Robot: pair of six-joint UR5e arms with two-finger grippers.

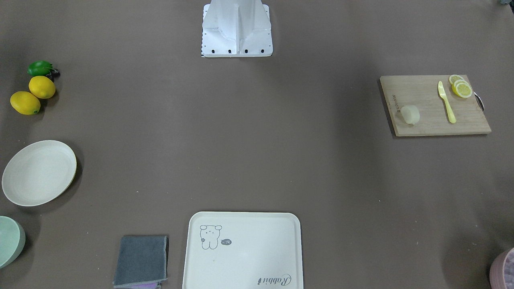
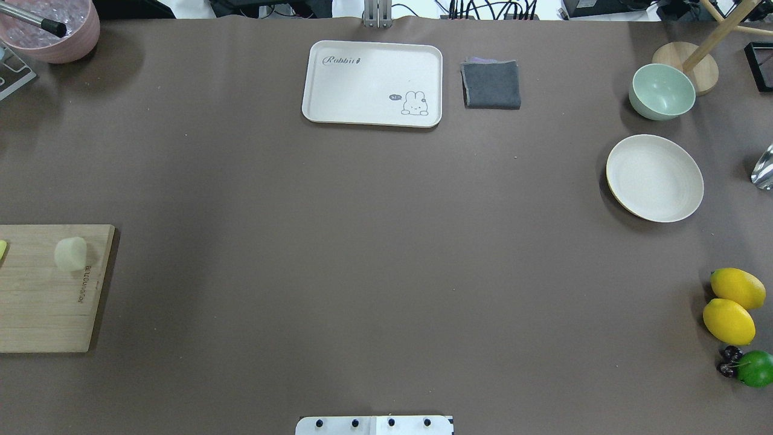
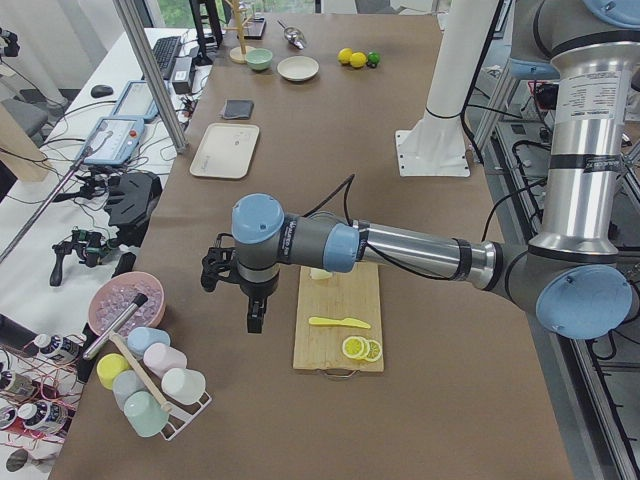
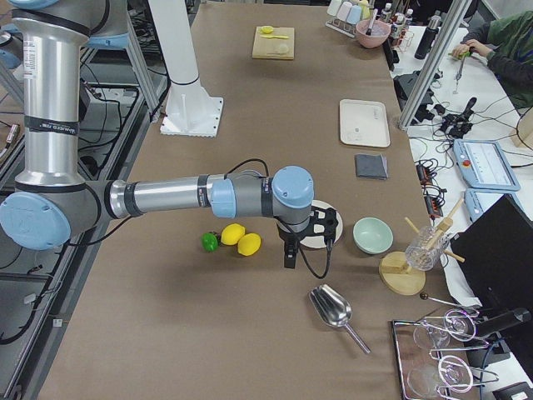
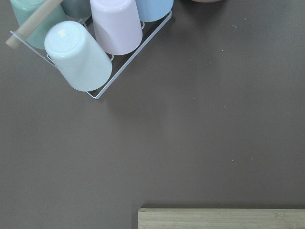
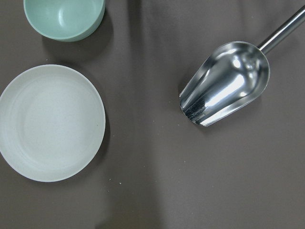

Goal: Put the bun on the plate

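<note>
Brown table point(image 1: 257, 140) is stretching wide: small pale cream bun point(image 1: 410, 114) sitting right on the wooden board point(image 1: 433, 122), round cream plate point(image 1: 39, 172) far left. Nothing is being carried. Whether the left gripper point(image 3: 254, 320) and right gripper point(image 4: 288, 255) have their jaws apart or together, I cannot tell.

Twin pose: level reach, downward point.
The left silver-and-blue arm point(image 3: 420, 250) has its forearm stretched horizontal, wrist bent, black two-finger left gripper point(image 3: 254, 320) pointing straight down. The right silver-and-blue arm point(image 4: 166, 197) takes the same pose, black two-finger right gripper point(image 4: 289, 258) also pointing down. Jaw state unreadable on both from the side views.
</note>
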